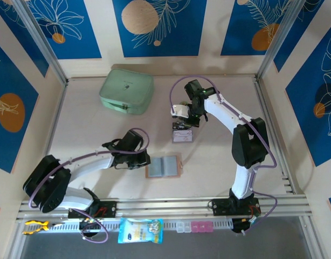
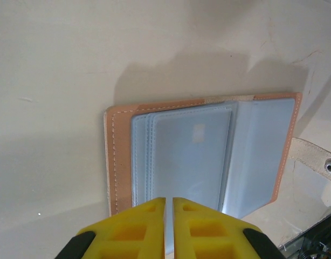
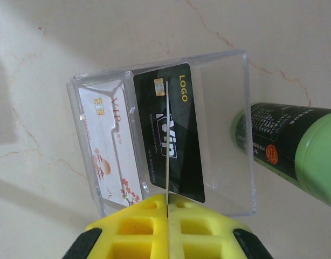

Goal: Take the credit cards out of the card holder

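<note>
The left hand (image 2: 169, 202) is clenched at the open card holder (image 2: 122, 156); the right hand (image 3: 167, 198) pinches 1 credit card (image 3: 167, 151) edge-on over a clear box (image 3: 225, 118).

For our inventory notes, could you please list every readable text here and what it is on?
"LOGO": black card in the clear box.
"VIP": black card, large letters.
"VIP": white card beside it.
Fine print on the black card and on the green cylinder: too small to read.

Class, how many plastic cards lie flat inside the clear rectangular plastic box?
2: a white plastic card on the left, a black plastic card on the right. Others may hide beneath.
</note>
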Controlling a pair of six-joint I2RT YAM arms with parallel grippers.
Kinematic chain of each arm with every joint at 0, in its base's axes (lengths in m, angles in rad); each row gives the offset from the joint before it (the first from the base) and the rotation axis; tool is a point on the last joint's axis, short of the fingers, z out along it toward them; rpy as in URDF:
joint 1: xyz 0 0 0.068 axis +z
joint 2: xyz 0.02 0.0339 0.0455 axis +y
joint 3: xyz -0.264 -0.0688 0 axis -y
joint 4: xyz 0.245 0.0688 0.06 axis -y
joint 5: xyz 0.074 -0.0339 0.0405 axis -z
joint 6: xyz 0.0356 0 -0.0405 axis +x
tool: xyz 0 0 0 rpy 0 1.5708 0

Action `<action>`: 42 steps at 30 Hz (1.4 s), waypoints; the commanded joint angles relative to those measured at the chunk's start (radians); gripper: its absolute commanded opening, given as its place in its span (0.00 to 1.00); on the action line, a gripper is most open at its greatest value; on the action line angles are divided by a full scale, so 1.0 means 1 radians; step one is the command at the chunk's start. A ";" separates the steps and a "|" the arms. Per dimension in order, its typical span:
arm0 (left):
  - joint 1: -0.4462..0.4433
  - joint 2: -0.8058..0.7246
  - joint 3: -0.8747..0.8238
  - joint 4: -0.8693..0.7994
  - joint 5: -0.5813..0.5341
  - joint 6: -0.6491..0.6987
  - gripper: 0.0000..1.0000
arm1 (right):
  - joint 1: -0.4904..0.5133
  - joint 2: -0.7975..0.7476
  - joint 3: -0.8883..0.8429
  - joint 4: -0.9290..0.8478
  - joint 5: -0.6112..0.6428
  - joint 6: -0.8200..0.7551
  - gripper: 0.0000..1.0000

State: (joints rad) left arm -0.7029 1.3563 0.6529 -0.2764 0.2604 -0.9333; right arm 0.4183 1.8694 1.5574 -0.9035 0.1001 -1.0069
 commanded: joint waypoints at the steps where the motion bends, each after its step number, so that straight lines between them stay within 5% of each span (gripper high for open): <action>1: 0.014 -0.023 -0.018 -0.024 -0.009 0.013 0.11 | -0.004 0.005 -0.006 0.002 0.000 0.000 0.13; 20: 0.016 0.003 -0.003 -0.019 -0.007 0.022 0.11 | 0.033 -0.109 -0.088 0.083 -0.009 0.233 0.17; 33: 0.016 0.032 -0.004 -0.027 0.007 0.030 0.08 | 0.108 -0.248 -0.259 0.195 -0.171 0.761 0.12; 42: 0.015 0.026 -0.028 -0.023 0.009 0.020 0.07 | 0.193 -0.311 -0.398 0.316 -0.231 1.296 0.12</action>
State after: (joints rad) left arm -0.7002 1.3808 0.6445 -0.2783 0.2607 -0.9146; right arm 0.5816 1.5940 1.2011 -0.6430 -0.0654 0.0456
